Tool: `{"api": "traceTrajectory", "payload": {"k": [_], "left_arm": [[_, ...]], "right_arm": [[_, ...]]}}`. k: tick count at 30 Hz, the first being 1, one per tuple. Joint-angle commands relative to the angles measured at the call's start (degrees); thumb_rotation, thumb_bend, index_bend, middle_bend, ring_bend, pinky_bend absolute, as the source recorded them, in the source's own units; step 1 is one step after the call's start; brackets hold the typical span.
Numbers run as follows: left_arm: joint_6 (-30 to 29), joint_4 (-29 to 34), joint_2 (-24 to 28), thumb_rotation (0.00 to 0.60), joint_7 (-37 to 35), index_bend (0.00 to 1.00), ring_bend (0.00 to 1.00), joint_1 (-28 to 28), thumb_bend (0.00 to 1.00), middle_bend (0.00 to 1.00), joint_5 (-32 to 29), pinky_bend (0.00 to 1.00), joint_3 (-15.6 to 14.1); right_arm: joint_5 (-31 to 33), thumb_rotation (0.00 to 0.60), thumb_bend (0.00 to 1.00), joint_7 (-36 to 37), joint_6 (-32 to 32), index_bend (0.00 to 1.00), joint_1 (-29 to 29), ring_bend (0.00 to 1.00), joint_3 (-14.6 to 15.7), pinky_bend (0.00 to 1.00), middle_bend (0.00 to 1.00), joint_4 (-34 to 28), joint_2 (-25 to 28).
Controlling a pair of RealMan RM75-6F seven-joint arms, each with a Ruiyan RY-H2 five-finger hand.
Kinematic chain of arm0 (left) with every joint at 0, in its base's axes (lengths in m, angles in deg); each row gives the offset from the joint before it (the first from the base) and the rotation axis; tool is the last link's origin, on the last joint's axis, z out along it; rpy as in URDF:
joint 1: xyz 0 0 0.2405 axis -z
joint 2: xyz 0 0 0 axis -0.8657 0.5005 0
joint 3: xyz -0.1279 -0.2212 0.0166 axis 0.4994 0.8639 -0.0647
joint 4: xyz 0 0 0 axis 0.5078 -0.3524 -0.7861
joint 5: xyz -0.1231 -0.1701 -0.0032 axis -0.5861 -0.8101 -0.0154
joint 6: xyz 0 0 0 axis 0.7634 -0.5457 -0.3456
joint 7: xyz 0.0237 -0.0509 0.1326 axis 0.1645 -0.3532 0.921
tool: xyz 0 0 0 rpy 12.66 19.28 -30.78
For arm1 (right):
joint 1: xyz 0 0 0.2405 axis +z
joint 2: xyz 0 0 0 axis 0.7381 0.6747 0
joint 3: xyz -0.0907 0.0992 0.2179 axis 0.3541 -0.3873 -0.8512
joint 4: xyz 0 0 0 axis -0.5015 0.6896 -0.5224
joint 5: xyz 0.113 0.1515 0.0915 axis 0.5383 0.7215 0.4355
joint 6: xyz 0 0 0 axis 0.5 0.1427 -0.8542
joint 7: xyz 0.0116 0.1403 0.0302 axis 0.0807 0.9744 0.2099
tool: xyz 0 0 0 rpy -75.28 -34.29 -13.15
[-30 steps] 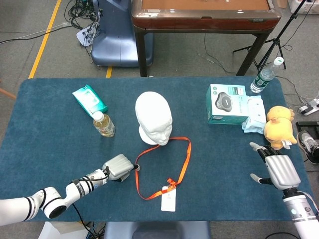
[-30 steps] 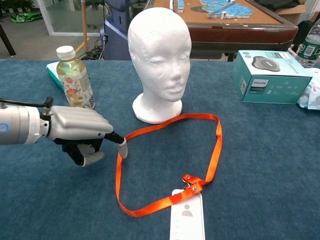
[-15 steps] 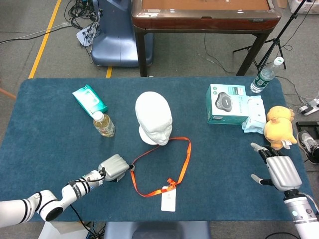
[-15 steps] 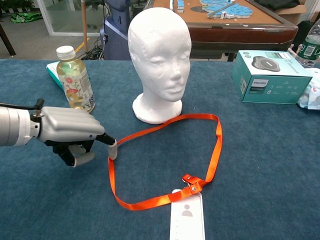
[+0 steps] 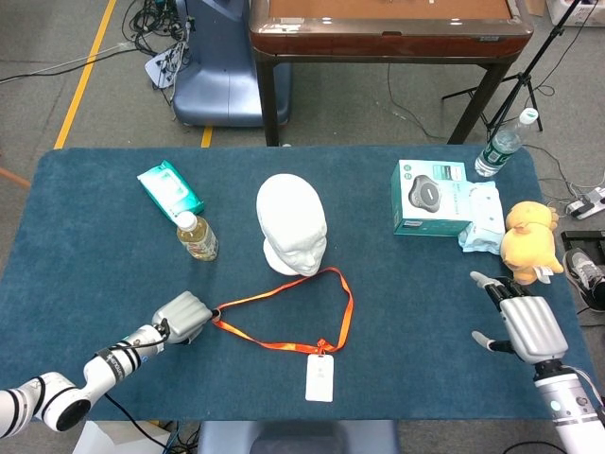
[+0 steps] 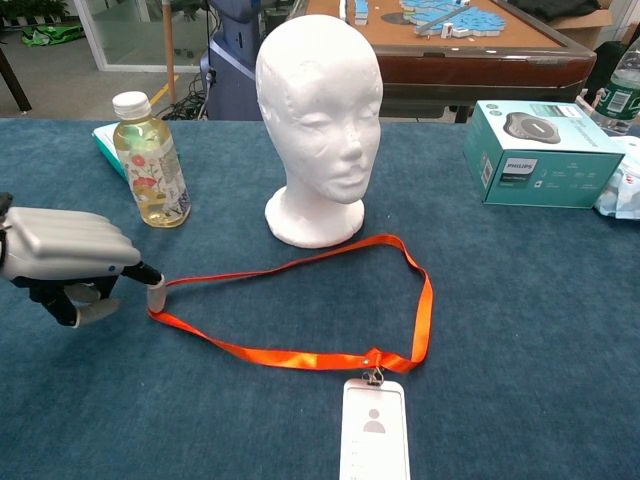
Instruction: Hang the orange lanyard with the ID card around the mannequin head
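Covering most of both views, the blue tabletop [image 5: 95, 236] carries everything. Your mannequin head [image 6: 318, 120] stands upright beyond and to the right of the left robot hand [image 6: 70, 260]. That robot hand hooks the orange lanyard [image 6: 300, 355] at one end of its loop, which trails flat across the cloth, its far bend just beside the head's base. Your right robot hand [image 5: 520, 322] hovers with fingers spread, holding nothing. The ID card [image 6: 374, 428] lies at the near edge.

Grey floor [image 5: 85, 57]; brown wooden table [image 5: 388, 28] behind.
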Motion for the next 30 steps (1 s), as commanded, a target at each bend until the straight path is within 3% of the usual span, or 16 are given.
{"api": "traceTrajectory", "payload": {"k": [1, 15, 19, 21, 25, 30], "left_arm": [[-0.78, 0.74, 1.09, 0.600, 0.57, 0.30, 1.00, -0.65, 0.59, 1.00, -0.36, 0.96, -0.48], [-2.64, 5.25, 4.24, 0.600, 1.24, 0.29, 1.00, -1.68, 0.59, 1.00, -0.24, 0.96, -0.69], [-2.76, 7.45, 5.83, 0.600, -1.52, 0.26, 1.00, -1.87, 0.59, 1.00, 1.07, 0.97, -0.40], [-3.07, 8.03, 6.43, 0.600, -2.19, 0.25, 1.00, -1.94, 0.59, 1.00, 1.79, 0.97, -0.24], [-4.85, 9.12, 7.12, 0.600, -3.28, 0.25, 1.00, -2.69, 0.59, 1.00, 3.06, 0.97, 0.22], [-7.20, 10.00, 7.91, 0.600, -4.36, 0.25, 1.00, -3.92, 0.59, 1.00, 4.32, 0.97, 0.55]], "right_arm": [[-0.13, 0.600, 0.16, -0.18, -0.02, 0.15, 0.06, 0.20, 0.00, 0.33, 0.28, -0.19, -0.04], [-2.03, 0.600, 0.18, -4.42, -1.90, 0.15, 1.81, 0.23, 0.23, 0.33, 0.31, -1.08, 0.78], [-3.25, 0.600, 0.35, -8.60, -5.21, 0.15, 4.64, 0.31, -0.22, 0.35, 0.38, -2.36, 1.60], [-3.37, 0.600, 0.50, -11.18, -7.58, 0.15, 6.50, 0.39, -0.66, 0.40, 0.44, -3.34, 2.01], [-0.60, 0.600, 0.75, -16.92, -15.72, 0.15, 11.72, 0.58, -1.81, 0.57, 0.60, -6.39, 2.76], [5.73, 0.600, 0.93, -23.68, -24.44, 0.15, 17.95, 0.75, -3.42, 0.75, 0.75, -8.19, 1.56]]}}
